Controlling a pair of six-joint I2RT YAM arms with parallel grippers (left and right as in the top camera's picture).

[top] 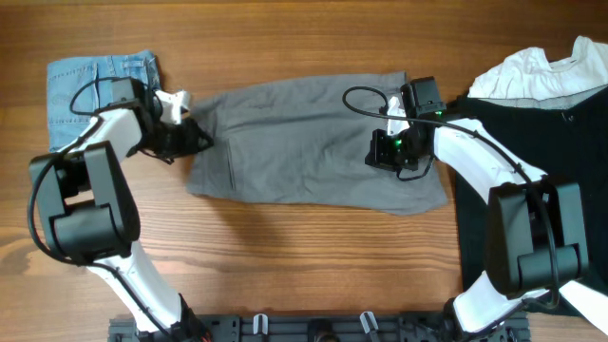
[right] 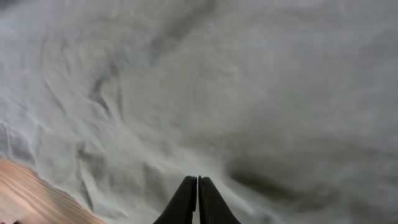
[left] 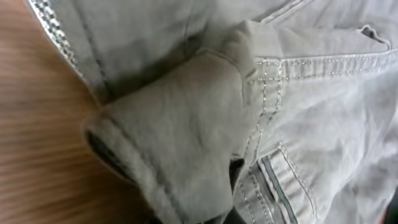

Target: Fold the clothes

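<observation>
Bunched grey cloth fills the left wrist view: a hem fold of the grey shorts [left: 186,124], stitched seam uppermost, is raised off the bench [left: 37,155]. We judge the left end effector [top: 190,140] to be clamped on that fold, though the cloth hides its fingers. The shorts lie spread across the middle of the bench, nearer its far edge, between denim shorts [top: 100,81] at the far left corner and a black garment [top: 532,133] by the right edge. To fold well, we would secure a true pinch at both ends, lift them level, and carry one end over so the edges meet without dragging wrinkles. The right end effector [right: 198,190] has its fingers pressed together, tips down on the cloth near the shorts' right end. Both arms reach from the near edge, wrists bent over opposite ends.
</observation>
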